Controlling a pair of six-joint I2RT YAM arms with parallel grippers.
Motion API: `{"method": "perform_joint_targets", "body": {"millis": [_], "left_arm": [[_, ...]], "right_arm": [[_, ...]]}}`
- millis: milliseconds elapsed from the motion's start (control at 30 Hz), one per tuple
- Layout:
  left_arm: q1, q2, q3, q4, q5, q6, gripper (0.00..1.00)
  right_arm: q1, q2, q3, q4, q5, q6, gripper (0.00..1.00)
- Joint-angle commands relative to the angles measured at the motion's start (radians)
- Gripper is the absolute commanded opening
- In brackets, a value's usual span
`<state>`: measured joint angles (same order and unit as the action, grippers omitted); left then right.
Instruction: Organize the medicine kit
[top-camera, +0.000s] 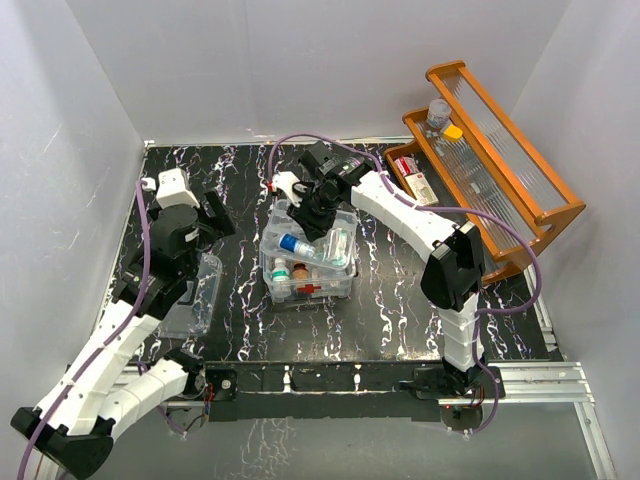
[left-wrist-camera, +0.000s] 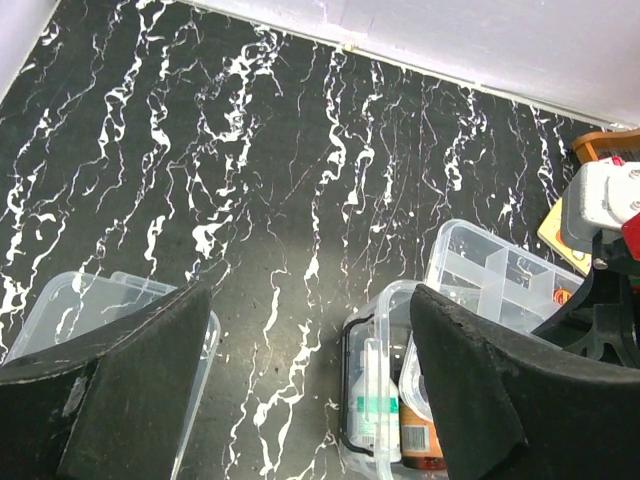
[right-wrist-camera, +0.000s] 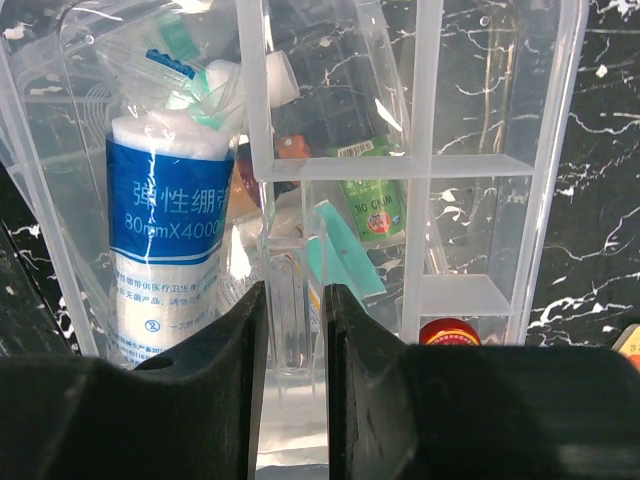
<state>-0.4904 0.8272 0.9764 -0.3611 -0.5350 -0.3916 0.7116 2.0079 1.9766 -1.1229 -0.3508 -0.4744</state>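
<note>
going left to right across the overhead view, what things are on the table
clear plastic lid → medicine kit → orange-brown wooden rack

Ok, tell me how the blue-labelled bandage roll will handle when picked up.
The bandage roll probably feels light and squashy: white wound fabric shows. Its glossy clear wrapper looks slippery. Being a cylinder, it may roll once laid flat.
</note>
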Motion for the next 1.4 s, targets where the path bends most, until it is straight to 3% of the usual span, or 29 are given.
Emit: {"method": "perform_joint_targets", "body": {"millis": [0,433,1367], "left_arm": [[0.001,0.003,0.045,-0.061,0.01,-0.081,0.8],[0.001,-0.02,0.146,-0.089,-0.004,-0.089,0.8],[0.001,-0.022,0.113,-0.098,-0.035,-0.077,0.8]], "right_arm": [[0.004,-0.055,-0.002,0.03,-0.065,-0.113,0.03],[0.024,-0.063,-0.031,0.016,-0.09,-0.232,0.04],[0.044,0.002,-0.06,0.003,-0.048,-0.305,0.02]]}}
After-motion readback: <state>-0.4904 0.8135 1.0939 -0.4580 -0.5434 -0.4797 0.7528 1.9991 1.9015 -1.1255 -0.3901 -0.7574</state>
